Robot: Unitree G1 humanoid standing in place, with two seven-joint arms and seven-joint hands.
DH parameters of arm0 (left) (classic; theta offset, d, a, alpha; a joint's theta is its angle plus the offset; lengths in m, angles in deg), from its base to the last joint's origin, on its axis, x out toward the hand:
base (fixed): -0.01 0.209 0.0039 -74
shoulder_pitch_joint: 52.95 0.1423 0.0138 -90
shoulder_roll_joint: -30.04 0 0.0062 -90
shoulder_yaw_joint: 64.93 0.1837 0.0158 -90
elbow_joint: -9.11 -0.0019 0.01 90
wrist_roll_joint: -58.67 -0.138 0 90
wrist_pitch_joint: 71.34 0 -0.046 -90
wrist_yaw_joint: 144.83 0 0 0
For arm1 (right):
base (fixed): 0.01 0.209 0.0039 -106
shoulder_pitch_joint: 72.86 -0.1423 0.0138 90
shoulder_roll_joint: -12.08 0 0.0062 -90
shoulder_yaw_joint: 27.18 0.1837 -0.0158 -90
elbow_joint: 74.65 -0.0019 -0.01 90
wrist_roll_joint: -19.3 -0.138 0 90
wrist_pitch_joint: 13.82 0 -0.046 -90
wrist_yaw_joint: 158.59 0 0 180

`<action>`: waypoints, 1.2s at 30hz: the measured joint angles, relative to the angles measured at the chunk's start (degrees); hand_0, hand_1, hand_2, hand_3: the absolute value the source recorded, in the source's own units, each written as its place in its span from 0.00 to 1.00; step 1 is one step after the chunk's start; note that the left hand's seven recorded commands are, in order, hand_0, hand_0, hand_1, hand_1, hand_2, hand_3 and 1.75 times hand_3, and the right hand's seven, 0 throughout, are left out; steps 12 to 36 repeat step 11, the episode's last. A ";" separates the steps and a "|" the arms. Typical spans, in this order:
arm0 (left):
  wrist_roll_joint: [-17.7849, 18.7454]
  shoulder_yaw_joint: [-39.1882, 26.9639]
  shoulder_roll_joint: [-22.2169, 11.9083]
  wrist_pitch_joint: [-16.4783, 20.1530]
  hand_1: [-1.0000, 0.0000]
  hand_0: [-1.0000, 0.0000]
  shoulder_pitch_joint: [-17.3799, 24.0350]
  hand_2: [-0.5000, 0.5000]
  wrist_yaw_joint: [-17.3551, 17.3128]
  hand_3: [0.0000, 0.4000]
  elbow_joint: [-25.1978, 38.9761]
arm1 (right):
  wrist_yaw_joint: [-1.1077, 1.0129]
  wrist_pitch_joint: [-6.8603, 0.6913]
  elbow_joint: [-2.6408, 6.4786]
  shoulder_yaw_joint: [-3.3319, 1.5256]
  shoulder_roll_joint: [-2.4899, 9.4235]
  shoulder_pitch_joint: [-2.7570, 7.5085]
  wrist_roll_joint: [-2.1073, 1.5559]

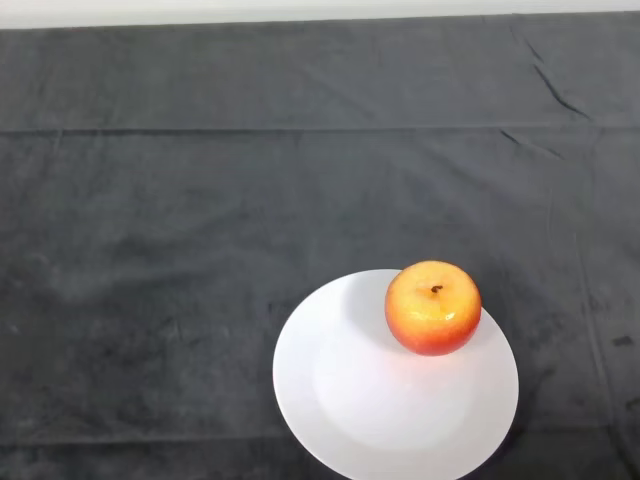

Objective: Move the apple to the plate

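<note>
A red and yellow apple (433, 307) stands upright, stem up, on the far right part of a round white plate (370, 400). The plate lies on the dark cloth near the front edge of the view, right of the middle.
The dark cloth (200, 200) covers the whole table, with a few creases at the back right. A pale strip of wall or floor (300, 10) shows beyond the table's far edge.
</note>
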 measured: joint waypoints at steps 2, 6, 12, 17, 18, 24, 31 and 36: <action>0.00 0.00 0.00 0.00 1.00 1.00 0.00 0.50 0.00 0.00 0.00 | 0.00 0.00 0.00 0.00 0.00 0.00 0.00; 0.03 0.00 0.00 -0.02 1.00 1.00 0.00 0.50 0.00 0.00 0.00 | 0.00 0.00 0.00 0.00 0.00 0.00 0.00; 0.04 0.00 0.00 -0.60 1.00 1.00 0.00 0.50 -0.02 0.00 -0.55 | 0.00 0.00 0.00 0.00 0.00 0.00 0.00; 0.04 0.00 0.00 -0.60 1.00 1.00 0.00 0.50 -0.02 0.00 -0.55 | 0.00 0.00 0.00 0.00 0.00 0.00 0.00; 0.04 0.00 0.00 -0.60 1.00 1.00 0.00 0.50 -0.02 0.00 -0.55 | 0.00 0.00 0.00 0.00 0.00 0.00 0.00; 0.04 0.00 0.00 -0.60 1.00 1.00 0.00 0.50 -0.02 0.00 -0.55 | 0.00 0.00 0.00 0.00 0.00 0.00 0.00; 0.04 0.00 0.00 -0.60 1.00 1.00 0.00 0.50 -0.02 0.00 -0.55 | 0.00 0.00 0.00 0.00 0.00 0.00 0.00; 0.04 0.00 0.00 -0.60 1.00 1.00 0.00 0.50 -0.02 0.00 -0.55 | 0.00 0.00 0.00 0.00 0.00 0.00 0.00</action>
